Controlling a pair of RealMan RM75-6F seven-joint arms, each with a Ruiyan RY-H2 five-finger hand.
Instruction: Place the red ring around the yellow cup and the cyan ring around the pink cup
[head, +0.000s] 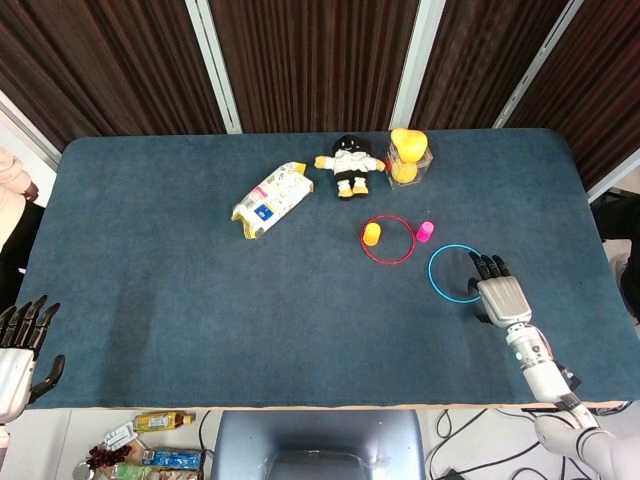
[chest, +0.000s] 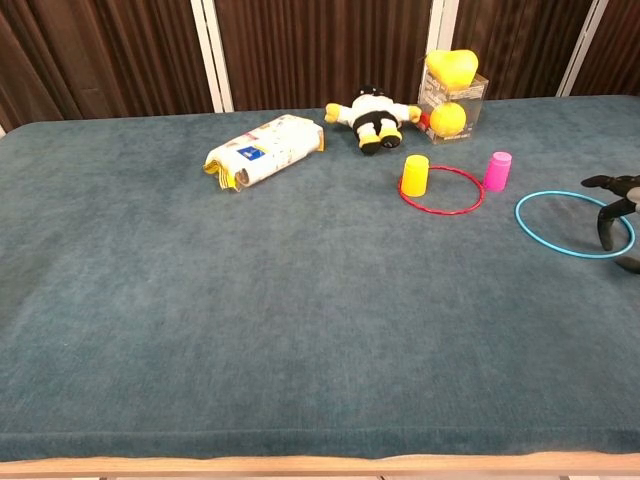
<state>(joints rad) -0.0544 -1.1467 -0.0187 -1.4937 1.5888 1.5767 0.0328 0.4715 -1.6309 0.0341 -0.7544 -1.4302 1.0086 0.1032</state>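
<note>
Half the task looks done: the red ring (head: 388, 239) lies flat around the yellow cup (head: 371, 234), which sits at the ring's far-left inner edge rather than its middle. The other half is left. The cyan ring (head: 459, 273) lies on the table (head: 150, 290) with nothing inside it, and the pink cup (head: 425, 231) stands just beyond and to the left of the right hand (head: 497, 292), outside both rings and close to the red one.

The right hand is down at table level at the near-right rim of the cyan ring, fingers spread and curved down over it, gripping nothing that I can see (whether a fingertip touches the ring is unclear). The left hand (head: 18, 345) hangs off the near-left table corner, fingers apart and empty.

Room is tight by the pink cup: the red ring almost touches it, so the cyan ring risks overlapping red. To the right of the hand, bare cloth runs to the table edge.
</note>
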